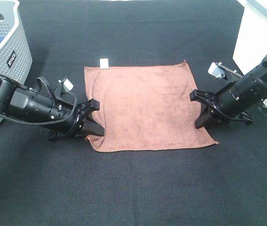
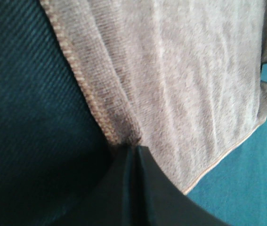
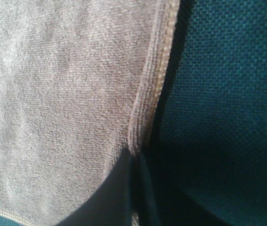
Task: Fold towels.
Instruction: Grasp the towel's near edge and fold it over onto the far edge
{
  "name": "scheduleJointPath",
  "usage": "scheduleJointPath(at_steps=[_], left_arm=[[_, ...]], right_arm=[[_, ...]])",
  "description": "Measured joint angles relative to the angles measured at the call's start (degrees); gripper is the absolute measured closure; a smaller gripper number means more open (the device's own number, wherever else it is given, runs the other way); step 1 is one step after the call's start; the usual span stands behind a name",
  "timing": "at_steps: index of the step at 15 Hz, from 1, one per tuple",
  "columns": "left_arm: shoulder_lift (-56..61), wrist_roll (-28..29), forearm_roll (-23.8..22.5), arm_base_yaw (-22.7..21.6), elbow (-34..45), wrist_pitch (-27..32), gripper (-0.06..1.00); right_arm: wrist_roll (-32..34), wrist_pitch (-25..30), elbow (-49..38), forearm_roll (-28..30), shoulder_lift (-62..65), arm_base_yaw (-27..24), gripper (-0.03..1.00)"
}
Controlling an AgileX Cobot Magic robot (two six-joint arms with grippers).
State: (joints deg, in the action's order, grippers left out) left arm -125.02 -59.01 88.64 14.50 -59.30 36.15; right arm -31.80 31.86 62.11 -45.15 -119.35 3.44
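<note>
On black cloth (image 1: 138, 188), brown towel (image 1: 145, 108) flat — left fingers (image 1: 93, 128), right fingers (image 1: 202, 120) clenched on its edges

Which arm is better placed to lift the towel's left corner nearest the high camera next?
Left: the left pincer pinches the towel hem just by that corner; the right pincer holds the opposite edge.

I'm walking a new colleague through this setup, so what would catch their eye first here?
A brown towel lies spread flat in the middle of the dark table. The left gripper and the right gripper each pinch one of its side edges. A grey basket stands at the far left.
</note>
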Motion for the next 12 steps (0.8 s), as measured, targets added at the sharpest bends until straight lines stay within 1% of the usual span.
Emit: scheduleJointPath(at_steps=[2,4,5,6,7,9,10,12], left_arm=[[1.0,5.1,-5.4,0.0,0.1,-0.1,0.94],[3.4,11.6,-14.2,0.0,0.5,-0.3,0.94],[5.6,16.8,-20.8,0.0,1.1,0.1,0.94],[6.8,19.4,-24.5,0.0,2.2,0.3,0.94],[8.4,21.3,-27.0,0.0,3.7,0.8,0.94],[10.9,22.7,-29.0,0.0,8.2,2.2,0.94],[10.9,22.7,-29.0,0.0,8.2,2.2,0.94],[13.1,22.8,-29.3,0.0,12.9,2.8,0.94]], right_arm=[[1.1,1.8,-0.3,1.8,1.1,0.0,0.97],[2.2,5.2,-1.1,2.8,2.6,0.1,0.97],[2.8,5.8,-3.2,3.1,4.3,0.1,0.97],[2.8,5.9,-5.0,3.2,5.7,0.1,0.97],[2.8,6.1,-7.1,3.2,7.1,0.1,0.97],[3.1,6.4,-11.1,3.2,9.3,0.1,0.97],[3.1,6.4,-11.1,3.2,9.3,0.1,0.97],[3.2,6.8,-15.0,3.2,11.0,0.1,0.97]])
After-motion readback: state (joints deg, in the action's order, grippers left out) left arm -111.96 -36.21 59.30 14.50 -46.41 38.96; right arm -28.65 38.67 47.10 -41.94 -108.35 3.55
